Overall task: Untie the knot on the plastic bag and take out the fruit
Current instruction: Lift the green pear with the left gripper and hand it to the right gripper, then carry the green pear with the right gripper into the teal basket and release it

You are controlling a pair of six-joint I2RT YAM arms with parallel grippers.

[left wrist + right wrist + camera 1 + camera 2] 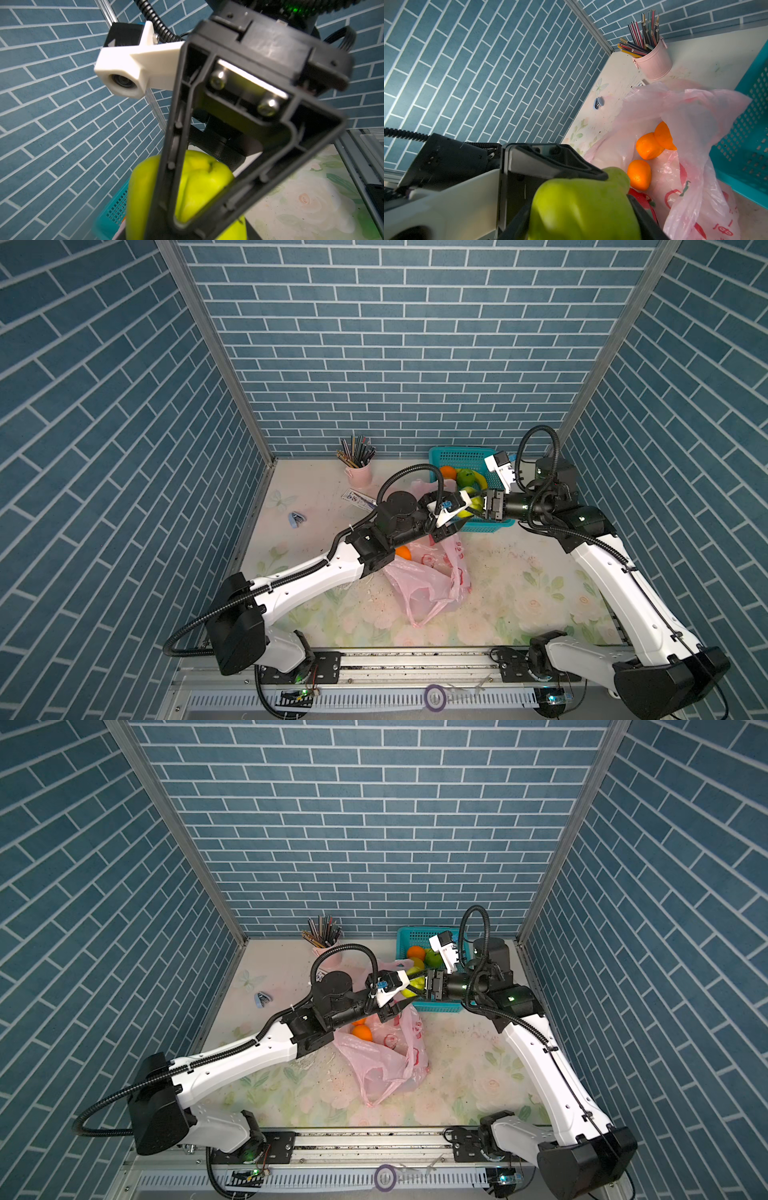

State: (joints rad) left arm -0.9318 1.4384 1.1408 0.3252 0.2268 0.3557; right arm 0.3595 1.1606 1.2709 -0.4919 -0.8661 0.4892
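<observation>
The plastic bag (419, 576) lies slack and open on the table (519, 572), with oranges (639, 174) inside. Just beyond it, the left hand (462, 515) pinches a green fruit (583, 207) over the teal basket (457, 456). The right hand (482, 506) straddles the same fruit; I cannot tell whether it grips.

There are four oranges (639, 174); two pieces of green fruit (581, 207); one banana (481, 480); one pink plastic bag (415, 580); one teal basket (457, 457); one pink pencil cup (360, 479); one blue stapler (296, 519).
</observation>
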